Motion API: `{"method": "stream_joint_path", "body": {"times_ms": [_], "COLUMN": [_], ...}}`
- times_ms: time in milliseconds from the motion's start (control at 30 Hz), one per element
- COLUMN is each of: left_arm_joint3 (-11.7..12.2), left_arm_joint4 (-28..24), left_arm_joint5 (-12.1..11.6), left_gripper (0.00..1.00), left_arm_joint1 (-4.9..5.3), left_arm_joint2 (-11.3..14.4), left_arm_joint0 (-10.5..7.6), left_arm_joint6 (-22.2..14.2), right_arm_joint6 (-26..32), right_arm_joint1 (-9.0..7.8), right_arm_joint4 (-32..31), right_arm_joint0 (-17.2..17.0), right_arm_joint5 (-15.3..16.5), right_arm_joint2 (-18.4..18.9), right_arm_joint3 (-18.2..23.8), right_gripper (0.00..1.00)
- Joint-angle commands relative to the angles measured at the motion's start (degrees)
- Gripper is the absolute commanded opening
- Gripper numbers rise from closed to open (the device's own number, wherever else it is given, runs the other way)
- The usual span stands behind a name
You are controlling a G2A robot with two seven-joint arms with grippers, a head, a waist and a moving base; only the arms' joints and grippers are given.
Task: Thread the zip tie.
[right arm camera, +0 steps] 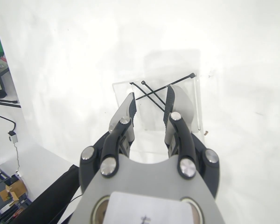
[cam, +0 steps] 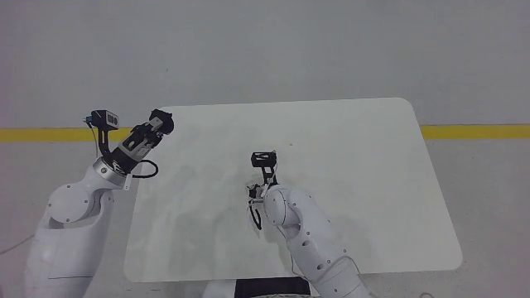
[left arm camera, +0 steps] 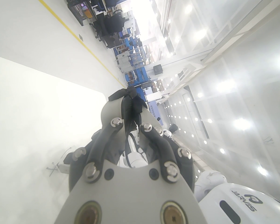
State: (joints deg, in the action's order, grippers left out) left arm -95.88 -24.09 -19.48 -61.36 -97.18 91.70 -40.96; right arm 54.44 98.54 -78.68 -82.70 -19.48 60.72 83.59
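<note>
- Judging by the layout, threading has not begun: the black zip ties (right arm camera: 179, 80) lie loose and crossed inside a clear tray (right arm camera: 198, 99), with no tail passed through any head.
- Location of the ties: on the tray floor, directly beneath the right gripper (right arm camera: 151, 90). One head rests near a tray corner. The exact count is uncertain; at least two strips cross.
- Right gripper: jaws partly open and closing, straddling the crossed strips and holding nothing. Whether the fingertips touch the tray floor cannot be told.
- Left gripper (left arm camera: 128, 95): jaws closed together, with nothing visible between them. It hangs at the left edge of the table (cam: 373, 149), well apart from the tray.
- Work left, in my assessment: pick up one tie, present its tail to its head, feed it through. All of it is outstanding.
- Materials: the ties are thin, flat, flexible plastic strips with a small blocky head and a tapered tip. The tray is transparent, rigid and square-walled. The table is matt white with rounded corners.
- Handling note: thin strips lying flat on a hard, smooth floor are likely to slide rather than lift.
</note>
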Motion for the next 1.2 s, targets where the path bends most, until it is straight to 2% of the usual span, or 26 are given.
{"method": "stream_joint_path", "body": {"times_ms": [0,200,333,500,900,933,1000,1033,1167], "left_arm_joint3": [0.00,0.00,0.00,0.00,0.00,0.00,0.00,0.00,0.00], "left_arm_joint4": [0.00,0.00,0.00,0.00,0.00,0.00,0.00,0.00,0.00], "left_arm_joint5": [0.00,0.00,0.00,0.00,0.00,0.00,0.00,0.00,0.00], "left_gripper": [0.00,0.00,0.00,0.00,0.00,0.00,0.00,0.00,0.00], "left_arm_joint1": [0.00,0.00,0.00,0.00,0.00,0.00,0.00,0.00,0.00], "left_arm_joint2": [0.00,0.00,0.00,0.00,0.00,0.00,0.00,0.00,0.00], "left_arm_joint0": [0.00,0.00,0.00,0.00,0.00,0.00,0.00,0.00,0.00], "left_arm_joint6": [0.00,0.00,0.00,0.00,0.00,0.00,0.00,0.00,0.00], "right_arm_joint6": [-0.03,0.26,1.11,2.73,4.95,5.04,4.81,4.81,4.81], "right_arm_joint1": [-0.01,-0.14,-0.29,-0.74,-0.96,-0.99,-1.13,-1.13,-1.13], "right_arm_joint4": [-0.38,-1.07,-1.26,-3.34,-8.07,-8.27,-7.28,-7.28,-7.28], "right_arm_joint0": [-0.05,-0.36,-0.58,-0.21,1.25,1.25,0.89,0.89,0.89], "right_arm_joint5": [0.00,0.00,0.00,0.00,0.00,0.00,0.00,0.00,0.00], "right_arm_joint2": [-0.02,-0.33,-0.70,-3.14,-6.64,-6.71,-6.62,-6.62,-6.62], "right_arm_joint3": [0.05,0.41,1.35,2.71,2.34,2.44,3.19,3.19,3.19], "right_gripper": [0.22,0.11,0.14,0.24,0.20,0.23,0.47,1.00,1.00]}}
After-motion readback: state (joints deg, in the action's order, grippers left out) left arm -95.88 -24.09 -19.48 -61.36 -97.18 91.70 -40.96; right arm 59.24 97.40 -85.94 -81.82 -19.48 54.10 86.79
